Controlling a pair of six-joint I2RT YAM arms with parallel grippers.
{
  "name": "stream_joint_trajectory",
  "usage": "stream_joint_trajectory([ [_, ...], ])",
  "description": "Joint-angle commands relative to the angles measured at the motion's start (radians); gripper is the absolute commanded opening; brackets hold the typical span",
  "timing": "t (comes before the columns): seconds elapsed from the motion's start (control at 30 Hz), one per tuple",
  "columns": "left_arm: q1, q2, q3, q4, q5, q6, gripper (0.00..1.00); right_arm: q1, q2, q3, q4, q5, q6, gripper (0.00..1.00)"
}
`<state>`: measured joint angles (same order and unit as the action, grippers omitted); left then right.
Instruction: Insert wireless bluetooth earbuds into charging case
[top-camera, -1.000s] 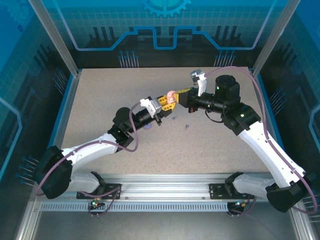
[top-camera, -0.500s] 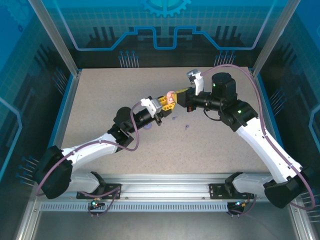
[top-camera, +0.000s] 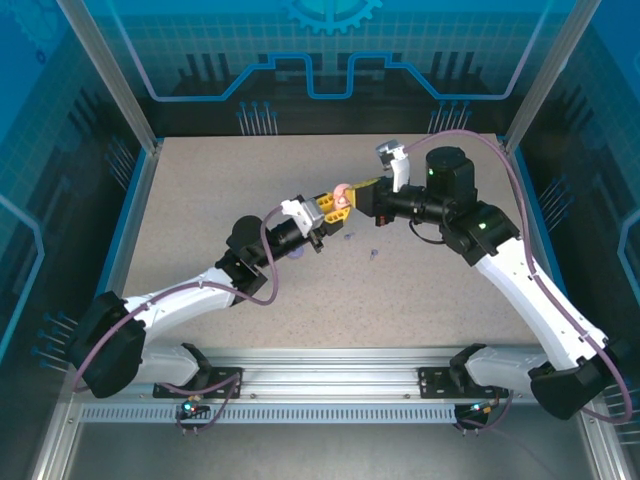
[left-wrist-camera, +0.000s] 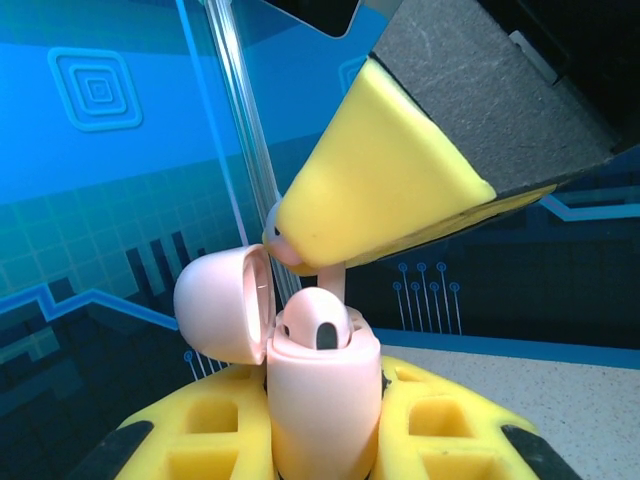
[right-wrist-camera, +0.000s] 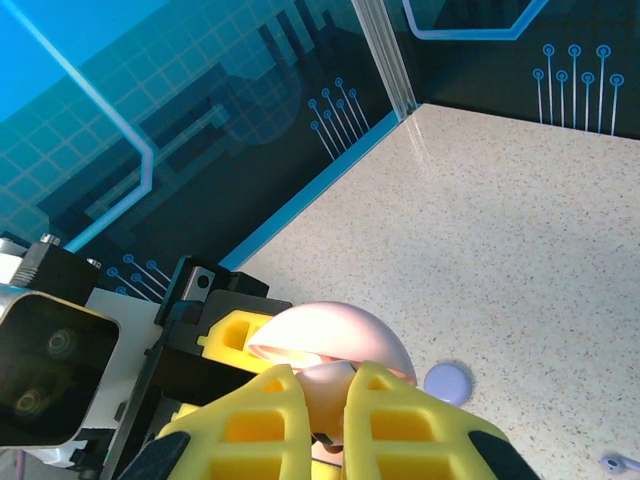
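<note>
Since a second ago the right arm has swung its wrist slightly toward the left of the top view, while the left arm has hardly shifted. Mid-frame, the left gripper (top-camera: 333, 205) and right gripper (top-camera: 356, 186) meet over the pink charging case (top-camera: 341, 189), which is lifted off the speckled desk (top-camera: 220, 200). A lavender earbud (top-camera: 372, 253) lies loose just below them. Blue printed panels (top-camera: 330, 50) on aluminium posts wall in the desk. From the left wrist, the left gripper's yellow fingers (left-wrist-camera: 450, 440) are clamped on the case body at lower centre, with its lid (left-wrist-camera: 225, 300) hinged open to the left. One bud (left-wrist-camera: 318, 325) already sits in a socket. The pink earbud (left-wrist-camera: 285, 245) is pinched at the tip of the right gripper's finger (left-wrist-camera: 385, 190), its stem pointing down at the case. From the right wrist, the right gripper's two fingers stand almost together at bottom centre, above the lid. A lavender case (right-wrist-camera: 448, 382) rests on the desk just beside them, to the right. To seat this bud well, the stem probably has to line up with the free socket and go straight down, with the grip let go only once it is home. A tilted entry could catch on the rim.
</note>
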<state>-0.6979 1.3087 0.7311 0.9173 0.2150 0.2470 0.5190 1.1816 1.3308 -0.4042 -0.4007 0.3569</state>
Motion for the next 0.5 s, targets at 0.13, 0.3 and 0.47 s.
stream_joint_trajectory([
  [0.13, -0.006, -0.007, -0.004, 0.07, 0.048, 0.068, 0.0, 0.01, -0.039, 0.04, -0.008, -0.01, 0.043, 0.1],
  [0.3, -0.006, 0.006, -0.001, 0.081, 0.055, 0.079, 0.0, 0.007, -0.045, 0.041, -0.008, -0.004, 0.042, 0.1],
  [0.47, -0.005, 0.01, 0.009, 0.083, 0.052, 0.08, 0.0, -0.002, -0.038, 0.029, -0.007, -0.007, 0.037, 0.1],
])
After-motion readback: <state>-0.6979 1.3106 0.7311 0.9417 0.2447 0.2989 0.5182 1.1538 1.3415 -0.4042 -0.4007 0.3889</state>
